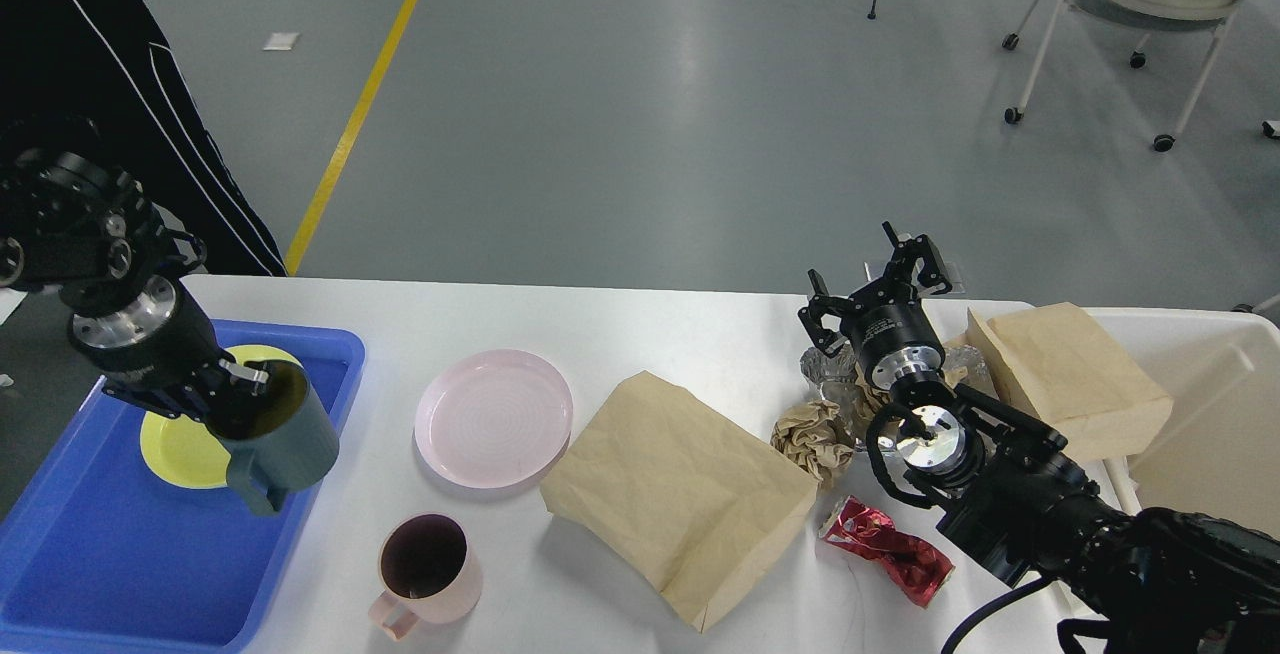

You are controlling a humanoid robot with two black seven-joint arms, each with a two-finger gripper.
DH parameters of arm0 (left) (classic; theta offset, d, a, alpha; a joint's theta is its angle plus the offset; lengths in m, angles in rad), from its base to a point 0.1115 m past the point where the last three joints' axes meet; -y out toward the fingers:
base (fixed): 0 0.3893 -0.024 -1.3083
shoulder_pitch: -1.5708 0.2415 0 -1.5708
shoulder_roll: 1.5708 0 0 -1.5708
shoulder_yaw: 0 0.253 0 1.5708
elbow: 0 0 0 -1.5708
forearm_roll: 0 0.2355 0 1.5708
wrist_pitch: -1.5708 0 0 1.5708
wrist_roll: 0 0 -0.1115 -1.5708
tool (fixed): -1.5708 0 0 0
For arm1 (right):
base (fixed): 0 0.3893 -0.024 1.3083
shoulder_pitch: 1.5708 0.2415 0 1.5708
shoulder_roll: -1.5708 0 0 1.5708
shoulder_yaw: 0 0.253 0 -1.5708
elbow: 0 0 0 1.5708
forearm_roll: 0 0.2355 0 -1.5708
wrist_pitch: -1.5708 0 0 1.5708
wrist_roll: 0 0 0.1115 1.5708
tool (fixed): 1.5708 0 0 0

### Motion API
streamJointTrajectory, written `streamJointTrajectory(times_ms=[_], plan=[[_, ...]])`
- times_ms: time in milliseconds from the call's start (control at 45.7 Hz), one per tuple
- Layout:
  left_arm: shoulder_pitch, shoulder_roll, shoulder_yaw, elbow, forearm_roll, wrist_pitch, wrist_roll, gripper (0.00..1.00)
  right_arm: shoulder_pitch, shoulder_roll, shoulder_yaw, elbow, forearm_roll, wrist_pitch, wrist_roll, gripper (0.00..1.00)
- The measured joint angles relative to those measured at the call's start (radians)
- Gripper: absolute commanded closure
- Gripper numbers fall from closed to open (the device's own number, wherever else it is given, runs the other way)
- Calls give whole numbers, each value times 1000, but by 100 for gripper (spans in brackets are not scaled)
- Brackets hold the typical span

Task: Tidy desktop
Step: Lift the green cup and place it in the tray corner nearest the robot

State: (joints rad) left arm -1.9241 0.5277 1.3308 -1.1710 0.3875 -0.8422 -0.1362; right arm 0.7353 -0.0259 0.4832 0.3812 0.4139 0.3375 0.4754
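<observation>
The desktop [640, 334] fills the lower half of my view, its far edge running across at mid-height with grey floor beyond. At its nine o'clock side sits a blue tray [110, 554] holding a yellow plate [180, 449]. My left gripper [235, 389] hangs over that tray and pinches the rim of a dark grey-green mug [285, 439], which is tilted, its handle pointing down toward six o'clock; I can't tell whether its base touches the tray.

Just beside the tray, toward three o'clock, a pink plate [493, 419] lies flat on the desktop. At six o'clock from the plate stands a pink mug [428, 569], upright, handle toward seven o'clock. At the middle of the table lies a large crumpled brown paper bag [680, 499], its near corner at five o'clock. Touching its three o'clock edge is a crumpled brown paper ball [812, 439], and at five o'clock from that ball lies a red foil wrapper [885, 549].

My right gripper [870, 289] points toward twelve o'clock above the table's far edge, fingers spread with nothing between them. Beneath the wrist I see something of clear glass [830, 374], too hidden to name. At three o'clock from the gripper lies a second brown paper bag [1065, 374], and beyond it, at the table's right end, an off-white bin [1210, 404].
</observation>
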Motion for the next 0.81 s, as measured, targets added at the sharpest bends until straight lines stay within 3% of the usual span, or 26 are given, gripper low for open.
streamJointTrajectory(times_ms=[110, 263, 438, 569, 810], plan=[[-112, 77, 5, 0, 33, -100, 0, 100, 0, 0, 0, -1, 0, 0, 0, 0], [-260, 217, 15, 0, 126, -117, 2, 100, 0, 0, 0, -1, 0, 0, 0, 0], [-285, 345, 9, 7, 289, -118, 9, 100, 1, 0, 0, 1, 0, 0, 0, 0], [-164, 438, -1, 16, 339, -103, 34, 100, 1, 0, 0, 1, 0, 0, 0, 0], [178, 459, -152, 148, 325, 117, 64, 100, 1, 0, 0, 1, 0, 0, 0, 0]])
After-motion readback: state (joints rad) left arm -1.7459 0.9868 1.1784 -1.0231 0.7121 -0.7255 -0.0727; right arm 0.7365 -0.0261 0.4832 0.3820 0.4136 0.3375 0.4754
